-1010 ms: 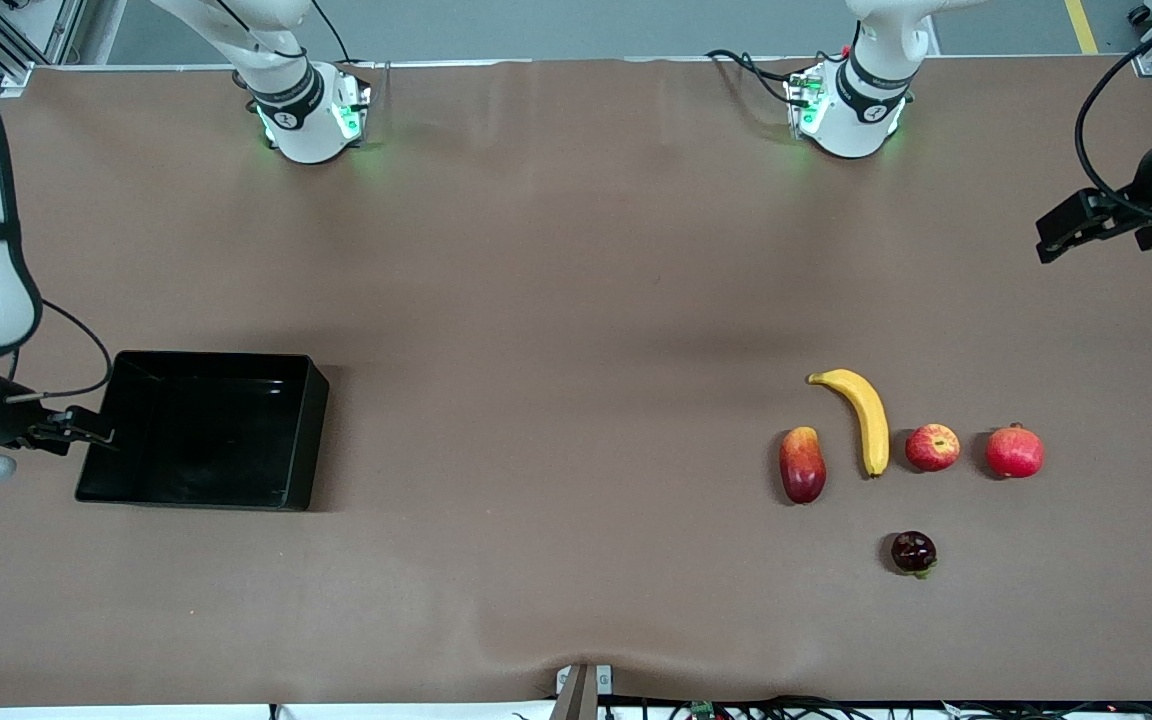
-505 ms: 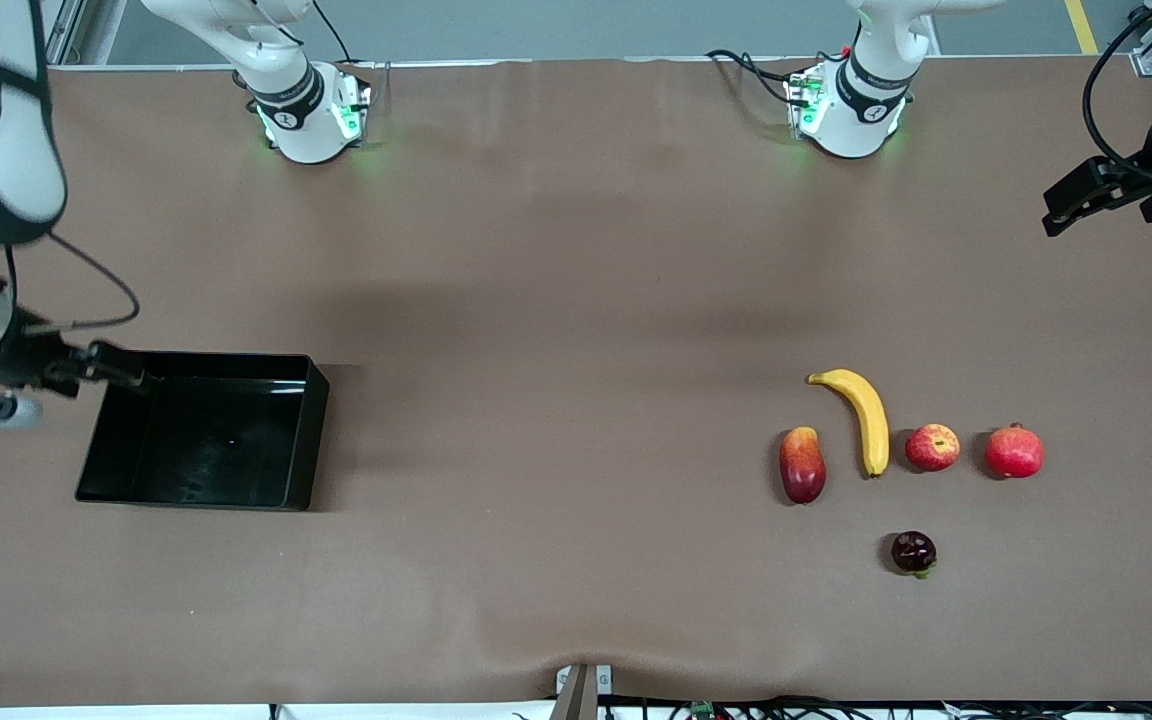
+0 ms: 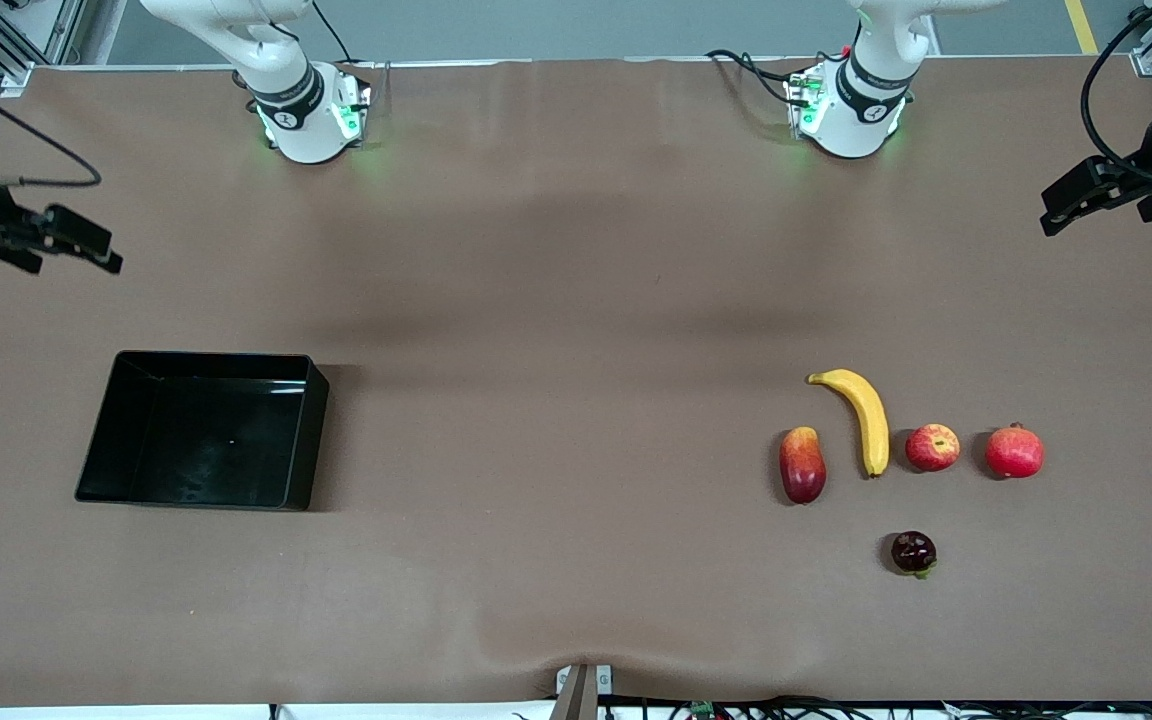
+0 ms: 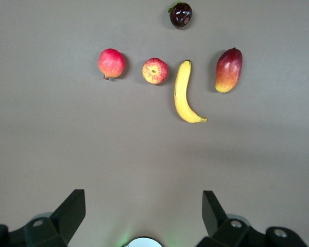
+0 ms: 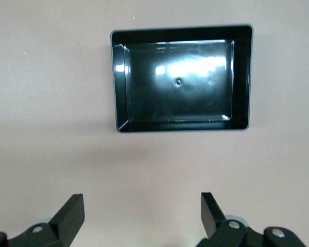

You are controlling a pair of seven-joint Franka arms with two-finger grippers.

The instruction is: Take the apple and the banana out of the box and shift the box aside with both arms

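The black box [image 3: 317,430] lies empty on the table toward the right arm's end; it also shows in the right wrist view [image 5: 242,77]. The yellow banana [image 3: 866,418] and the small red apple [image 3: 932,447] lie side by side toward the left arm's end; both show in the left wrist view, the banana [image 4: 184,92] and the apple [image 4: 155,71]. My right gripper [image 3: 96,248] is open and empty, high over bare table near the box. My left gripper [image 3: 1054,213] is open and empty, high over the table's end; its wrist view [image 4: 143,198] shows wide-set fingers.
A red-yellow mango [image 3: 802,465] lies beside the banana, a pomegranate [image 3: 1014,452] beside the apple. A small dark red fruit [image 3: 913,552] lies nearer the front camera. The two arm bases [image 3: 308,110] stand along the table's top edge.
My right gripper has left the box's rim and risen away toward the bases' side of the table. The box has stayed put. My left gripper has hardly moved.
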